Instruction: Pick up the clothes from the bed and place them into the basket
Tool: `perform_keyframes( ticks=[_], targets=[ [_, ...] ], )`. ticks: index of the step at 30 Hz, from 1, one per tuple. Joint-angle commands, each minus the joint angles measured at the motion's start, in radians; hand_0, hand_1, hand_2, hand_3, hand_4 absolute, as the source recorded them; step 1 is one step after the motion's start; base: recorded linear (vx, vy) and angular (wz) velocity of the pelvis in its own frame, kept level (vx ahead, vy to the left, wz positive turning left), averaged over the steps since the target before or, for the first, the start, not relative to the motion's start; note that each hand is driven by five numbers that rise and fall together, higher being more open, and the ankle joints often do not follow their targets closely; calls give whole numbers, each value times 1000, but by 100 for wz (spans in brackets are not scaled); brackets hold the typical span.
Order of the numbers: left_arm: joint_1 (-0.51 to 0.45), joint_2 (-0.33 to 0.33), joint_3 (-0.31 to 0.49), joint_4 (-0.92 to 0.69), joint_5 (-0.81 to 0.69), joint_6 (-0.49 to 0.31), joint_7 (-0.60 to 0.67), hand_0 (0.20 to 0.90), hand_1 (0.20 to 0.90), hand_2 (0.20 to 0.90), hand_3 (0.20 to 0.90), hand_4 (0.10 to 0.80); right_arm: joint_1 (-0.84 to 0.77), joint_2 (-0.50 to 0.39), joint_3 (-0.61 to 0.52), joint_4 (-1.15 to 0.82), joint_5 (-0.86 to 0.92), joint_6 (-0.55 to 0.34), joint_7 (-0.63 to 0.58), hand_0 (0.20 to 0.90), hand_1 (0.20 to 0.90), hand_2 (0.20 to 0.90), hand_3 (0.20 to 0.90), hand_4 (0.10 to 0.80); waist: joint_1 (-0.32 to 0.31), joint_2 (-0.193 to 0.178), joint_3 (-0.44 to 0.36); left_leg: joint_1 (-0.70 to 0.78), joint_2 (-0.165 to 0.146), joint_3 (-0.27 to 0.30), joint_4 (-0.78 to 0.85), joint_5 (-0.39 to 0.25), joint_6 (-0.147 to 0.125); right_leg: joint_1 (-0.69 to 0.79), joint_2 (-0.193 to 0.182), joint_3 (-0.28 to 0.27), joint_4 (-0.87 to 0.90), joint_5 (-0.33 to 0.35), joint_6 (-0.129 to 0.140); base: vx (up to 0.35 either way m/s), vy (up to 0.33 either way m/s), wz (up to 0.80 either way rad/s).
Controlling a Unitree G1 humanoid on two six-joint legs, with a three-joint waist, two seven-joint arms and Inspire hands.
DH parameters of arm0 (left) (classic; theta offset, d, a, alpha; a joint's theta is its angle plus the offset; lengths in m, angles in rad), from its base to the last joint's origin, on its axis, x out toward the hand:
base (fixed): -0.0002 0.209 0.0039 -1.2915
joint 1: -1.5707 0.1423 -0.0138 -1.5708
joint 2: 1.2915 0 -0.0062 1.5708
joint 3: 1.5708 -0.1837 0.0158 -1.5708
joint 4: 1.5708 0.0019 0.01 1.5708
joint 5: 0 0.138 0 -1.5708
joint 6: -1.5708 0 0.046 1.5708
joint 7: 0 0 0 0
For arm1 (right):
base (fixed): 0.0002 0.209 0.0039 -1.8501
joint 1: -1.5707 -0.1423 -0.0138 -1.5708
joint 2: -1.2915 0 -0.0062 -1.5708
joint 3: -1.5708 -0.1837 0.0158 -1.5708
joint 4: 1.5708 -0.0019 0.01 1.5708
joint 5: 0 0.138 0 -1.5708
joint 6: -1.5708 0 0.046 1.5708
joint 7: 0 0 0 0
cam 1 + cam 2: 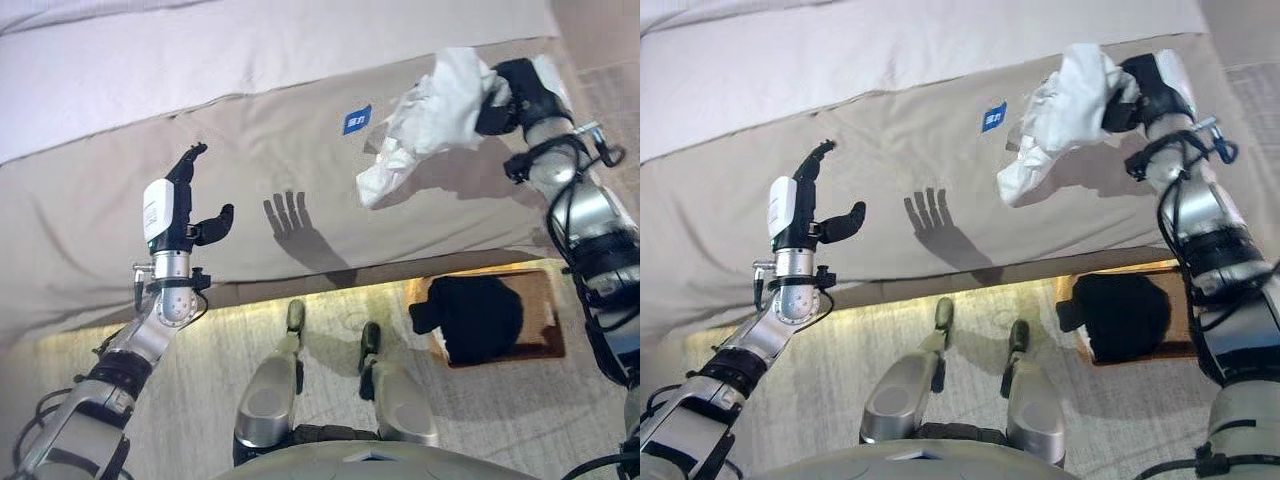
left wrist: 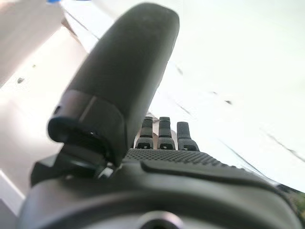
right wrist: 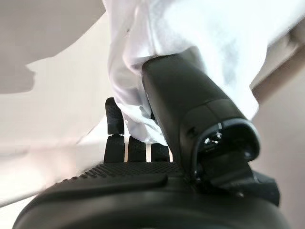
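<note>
My right hand (image 1: 505, 95) is shut on a white garment (image 1: 425, 120) and holds it up over the right part of the beige bed (image 1: 250, 170); the cloth hangs down from the hand. In the right wrist view the thumb (image 3: 183, 102) and fingers (image 3: 114, 126) pinch the white cloth (image 3: 190, 28). A brown basket (image 1: 550, 335) stands on the floor at the bed's foot, below my right arm, with dark clothing (image 1: 475, 315) in it. My left hand (image 1: 185, 215) is open and empty, raised above the bed's near edge at the left.
A white sheet (image 1: 200, 50) covers the far part of the bed. A small blue label (image 1: 357, 119) hangs from the white garment above the beige cover. Patterned carpet (image 1: 220, 350) runs along the bed's near side.
</note>
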Motion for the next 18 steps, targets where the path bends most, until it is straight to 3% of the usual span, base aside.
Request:
perform_keyframes(
  ticks=[1, 10, 18],
  targets=[
    [32, -26, 15, 52, 16, -35, -8, 900, 900, 900, 900, 800, 55, -77, -18, -61, 16, -79, -30, 300, 300, 300, 200, 100, -47, -3, -257, 44, 1, 20, 20, -138, 16, -22, 0, 54, -18, 78, 6, 19, -53, -38],
    [27, -49, 25, 93, 36, -19, -55, 900, 900, 900, 900, 800, 273, -95, -187, -61, 26, -84, 13, 300, 300, 300, 200, 100, -129, 1, -353, 87, 25, 72, 0, -152, 11, -2, 18, 106, -29, 83, 14, 6, -39, -23],
    [29, -75, 21, 102, 54, -23, -66, 900, 900, 900, 900, 800, 346, -86, -233, -12, 40, -88, 51, 300, 300, 300, 200, 100, -161, 3, -385, 118, 33, 102, 0, -169, 9, 13, 26, 138, -51, 92, 14, 2, -30, -21]
  ],
)
